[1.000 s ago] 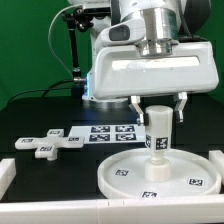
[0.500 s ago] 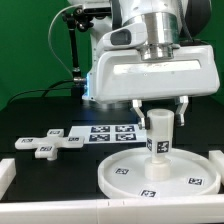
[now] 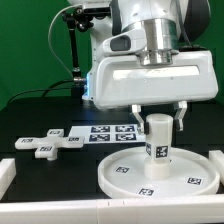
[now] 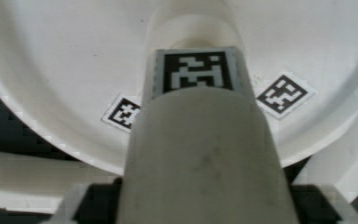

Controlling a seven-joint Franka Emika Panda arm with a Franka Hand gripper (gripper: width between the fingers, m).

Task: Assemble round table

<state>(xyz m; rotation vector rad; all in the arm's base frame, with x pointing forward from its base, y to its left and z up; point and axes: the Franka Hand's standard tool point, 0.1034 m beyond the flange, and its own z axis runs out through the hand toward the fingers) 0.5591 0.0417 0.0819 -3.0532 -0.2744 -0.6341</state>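
The large rimmed round disc (image 3: pixel 158 171) lies on the black table at the front, to the exterior view's right. The short cylinder leg (image 3: pixel 157 137) stands upright on the disc's middle, tag facing the camera. My gripper (image 3: pixel 157 119) is shut on the leg's upper end, a finger on either side. In the wrist view the leg (image 4: pixel 197 130) fills the middle, running down to the disc (image 4: pixel 51 70), whose tags show beside it. The cross-shaped piece (image 3: pixel 47 143) lies flat on the table at the exterior view's left, apart from the gripper.
The marker board (image 3: pixel 112 132) lies flat behind the disc. A white rail (image 3: pixel 20 173) borders the table's front and left edge. A black stand with cables (image 3: pixel 75 50) rises at the back left against the green backdrop.
The gripper and the leg have sunk a little toward the disc. The disc has shifted and turned slightly; the cross-shaped piece has not moved.
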